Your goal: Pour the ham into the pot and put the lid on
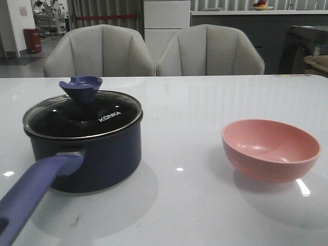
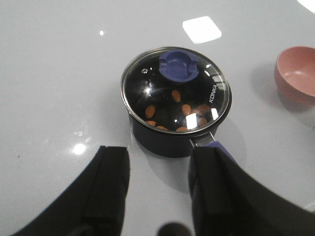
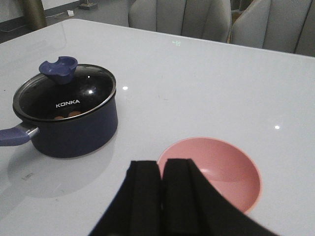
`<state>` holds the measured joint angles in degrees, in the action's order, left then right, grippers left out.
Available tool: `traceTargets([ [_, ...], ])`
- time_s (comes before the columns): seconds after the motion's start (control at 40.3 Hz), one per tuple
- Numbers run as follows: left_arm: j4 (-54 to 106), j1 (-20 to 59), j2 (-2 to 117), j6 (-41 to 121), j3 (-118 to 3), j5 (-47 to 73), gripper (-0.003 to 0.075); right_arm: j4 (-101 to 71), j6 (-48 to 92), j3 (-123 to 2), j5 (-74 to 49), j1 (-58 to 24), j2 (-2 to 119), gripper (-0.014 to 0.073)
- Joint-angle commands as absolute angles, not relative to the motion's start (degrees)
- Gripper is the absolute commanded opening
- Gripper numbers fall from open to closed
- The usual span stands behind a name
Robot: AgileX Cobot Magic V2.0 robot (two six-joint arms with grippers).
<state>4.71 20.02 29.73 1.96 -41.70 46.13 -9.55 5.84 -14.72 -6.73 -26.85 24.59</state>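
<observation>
The navy pot (image 1: 97, 156) stands at the table's left, its purple-blue handle (image 1: 31, 197) pointing toward me. The glass lid (image 1: 84, 115) with KONKA lettering and a purple-blue knob (image 1: 81, 87) sits on it. Several orange ham pieces (image 2: 176, 95) show through the lid inside the pot (image 2: 162, 140). My left gripper (image 2: 160, 160) is open and empty, held above the table near the pot's handle. My right gripper (image 3: 161, 169) is shut and empty, above the table on the near side of the empty pink bowl (image 3: 224, 172). Neither gripper shows in the front view.
The pink bowl (image 1: 270, 149) stands empty at the table's right, well apart from the pot. Two grey chairs (image 1: 100, 51) stand behind the table's far edge. The white table (image 1: 195, 102) reflects ceiling lights.
</observation>
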Motion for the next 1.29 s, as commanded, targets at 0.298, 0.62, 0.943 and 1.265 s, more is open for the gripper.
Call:
traceTargets([
  [0.298,4.99,19.88,10.32,1.89,-25.8,27.2,0.0122,-9.65,6.3,-16.19,-2.42,-26.83,24.76,0.0132],
  [0.62,7.93,19.88,8.83,1.89,-23.12,26.7,0.0119,-9.65,6.3,-16.19,-2.42,-26.83,24.76,0.0132],
  [0.943,7.93,19.88,8.83,1.89,-23.12,26.7,0.0119,-9.65,6.3,-16.19,-2.42,-26.83,24.76,0.0132],
  [1.265,5.09,19.48,8.83,1.89,-20.65,21.99,0.0119,-9.65,6.3,-16.19,-2.42,-26.83,24.76,0.0132],
])
